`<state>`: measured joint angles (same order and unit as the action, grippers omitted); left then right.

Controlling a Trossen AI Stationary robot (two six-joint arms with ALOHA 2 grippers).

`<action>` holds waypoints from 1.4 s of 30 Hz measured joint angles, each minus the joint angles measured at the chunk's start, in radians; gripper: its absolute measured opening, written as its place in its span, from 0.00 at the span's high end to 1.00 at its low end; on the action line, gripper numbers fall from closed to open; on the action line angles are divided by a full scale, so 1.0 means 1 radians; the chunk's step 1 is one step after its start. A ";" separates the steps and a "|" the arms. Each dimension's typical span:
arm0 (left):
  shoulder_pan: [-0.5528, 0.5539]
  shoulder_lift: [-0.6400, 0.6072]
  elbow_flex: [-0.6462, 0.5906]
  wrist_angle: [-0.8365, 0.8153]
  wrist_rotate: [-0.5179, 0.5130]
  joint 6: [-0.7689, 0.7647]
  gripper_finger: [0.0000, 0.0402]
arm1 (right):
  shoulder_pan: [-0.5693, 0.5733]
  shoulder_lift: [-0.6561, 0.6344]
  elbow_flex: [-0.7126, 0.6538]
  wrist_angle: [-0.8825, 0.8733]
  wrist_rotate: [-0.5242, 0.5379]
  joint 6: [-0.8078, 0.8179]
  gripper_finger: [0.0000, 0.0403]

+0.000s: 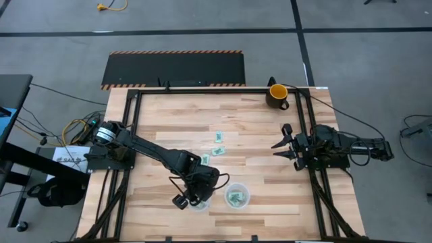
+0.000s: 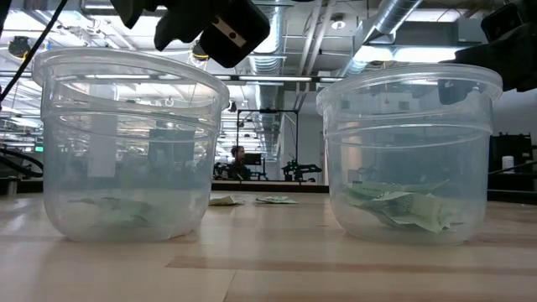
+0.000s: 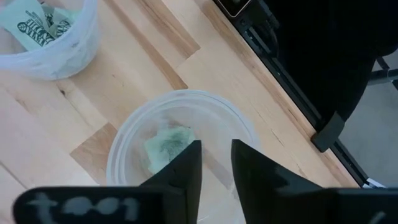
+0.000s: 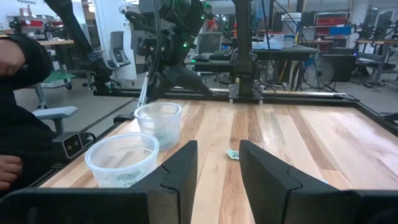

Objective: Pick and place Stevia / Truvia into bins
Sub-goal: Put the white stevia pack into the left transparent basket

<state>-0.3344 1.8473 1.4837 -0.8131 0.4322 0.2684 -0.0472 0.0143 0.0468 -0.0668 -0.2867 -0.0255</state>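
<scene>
Two clear cups stand near the table's near edge. My left gripper (image 3: pixel 216 163) hovers open just above the left cup (image 1: pixel 200 200), which holds a light green packet (image 3: pixel 166 144) on its bottom. The right cup (image 1: pixel 237 196) holds several packets (image 2: pixel 401 206). Three more packets (image 1: pixel 217 150) lie flat on the wood toward the middle of the table. My right gripper (image 1: pixel 283 143) waits open at the table's right side, well away from the cups.
A yellow-and-black mug (image 1: pixel 277 94) stands at the far right corner. Dark frame rails (image 1: pixel 131 115) run along the table's edges. Bare wood lies between the loose packets and my right gripper. A person's dark sleeve (image 4: pixel 22 62) and hand show beyond the table's near edge.
</scene>
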 joint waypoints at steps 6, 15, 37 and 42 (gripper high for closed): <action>0.000 0.000 0.000 -0.002 -0.003 -0.002 0.76 | 0.000 0.000 0.000 0.000 0.000 0.000 0.72; 0.001 0.000 0.000 -0.034 -0.002 0.046 0.75 | 0.000 0.000 0.000 0.000 0.000 0.000 0.72; 0.165 -0.179 -0.001 -0.063 -0.141 0.160 0.75 | 0.000 0.000 0.000 0.000 0.000 0.000 0.72; 0.244 -0.182 -0.001 -0.052 -0.194 0.204 0.75 | 0.000 0.000 0.000 0.000 0.000 0.000 0.72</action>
<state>-0.0900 1.6657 1.4830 -0.8648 0.2380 0.4724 -0.0471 0.0147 0.0467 -0.0668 -0.2867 -0.0254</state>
